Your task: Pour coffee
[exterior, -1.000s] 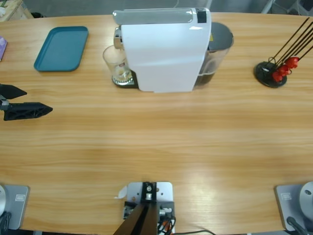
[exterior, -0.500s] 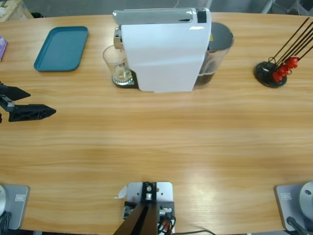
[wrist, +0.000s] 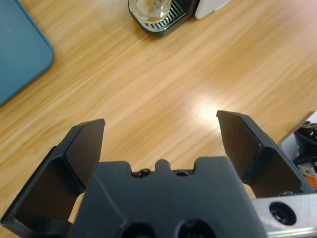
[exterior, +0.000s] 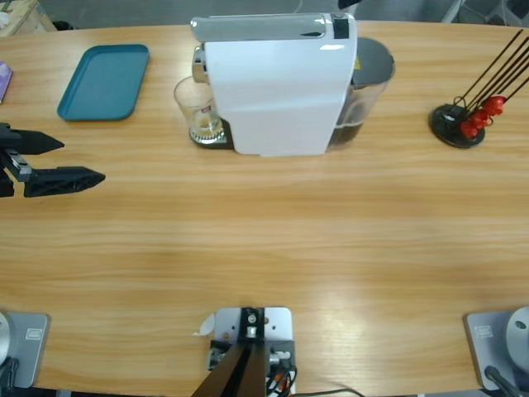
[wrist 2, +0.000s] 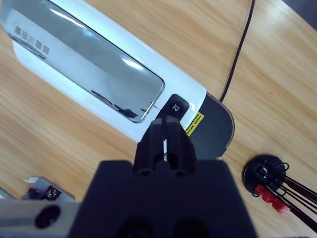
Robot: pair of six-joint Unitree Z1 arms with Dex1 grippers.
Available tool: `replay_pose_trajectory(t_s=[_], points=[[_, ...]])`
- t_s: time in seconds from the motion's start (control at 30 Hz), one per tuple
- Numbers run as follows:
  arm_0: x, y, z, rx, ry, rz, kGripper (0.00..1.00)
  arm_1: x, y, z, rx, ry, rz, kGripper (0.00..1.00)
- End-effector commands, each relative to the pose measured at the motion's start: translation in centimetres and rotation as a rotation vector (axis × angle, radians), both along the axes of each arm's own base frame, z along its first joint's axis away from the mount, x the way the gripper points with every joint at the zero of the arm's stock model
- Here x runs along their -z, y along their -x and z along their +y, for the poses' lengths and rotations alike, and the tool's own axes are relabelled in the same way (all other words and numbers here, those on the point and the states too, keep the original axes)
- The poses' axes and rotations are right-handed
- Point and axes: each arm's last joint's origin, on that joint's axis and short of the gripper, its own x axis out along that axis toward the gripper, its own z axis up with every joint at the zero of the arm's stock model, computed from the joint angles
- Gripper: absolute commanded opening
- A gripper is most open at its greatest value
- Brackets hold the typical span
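Observation:
A clear glass (exterior: 198, 109) stands on the black drip tray (exterior: 211, 141) under the spout of the white coffee machine (exterior: 277, 83). No coffee shows in it. In the left wrist view the glass (wrist: 150, 7) is at the top edge. My left gripper (exterior: 83, 160) is open and empty over bare table, well left of the glass; its jaws (wrist: 161, 121) stand wide apart. My right gripper (wrist 2: 167, 124) is shut, its tips right by the black button (wrist 2: 177, 106) on the machine's top.
A teal tray (exterior: 104, 81) lies at the back left and shows again as the teal tray (wrist: 20, 49) in the left wrist view. A black stand with red-tipped rods (exterior: 463, 122) is at the right. The dark water tank (exterior: 368, 78) sits at the machine's right end.
My left gripper has slid to the right and slightly toward the back of the table, closer to the glass, still open. The machine and glass have not moved.

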Motion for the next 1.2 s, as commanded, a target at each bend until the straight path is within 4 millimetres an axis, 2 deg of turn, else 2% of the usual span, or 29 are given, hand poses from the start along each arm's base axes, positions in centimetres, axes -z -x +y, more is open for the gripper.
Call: replay_pose_trajectory(t_s=[0.03, 0.53, 1.2], points=[[0.7, 0.7, 0.3, 0.03, -0.002, 0.007, 1.0, 3.2, -1.7, 1.3, 0.0, 0.037, 0.073, 0.0], [0.8, 0.4, 0.1, 0.029, 0.0, 0.008, 1.0, 2.2, -2.7, 0.6, 0.025, 0.031, 0.026, 0.0], [0.9, 0.5, 0.1, 0.033, 0.006, 0.008, 1.0, 3.9, -3.3, 0.6, 0.026, 0.054, 0.073, 0.0]])
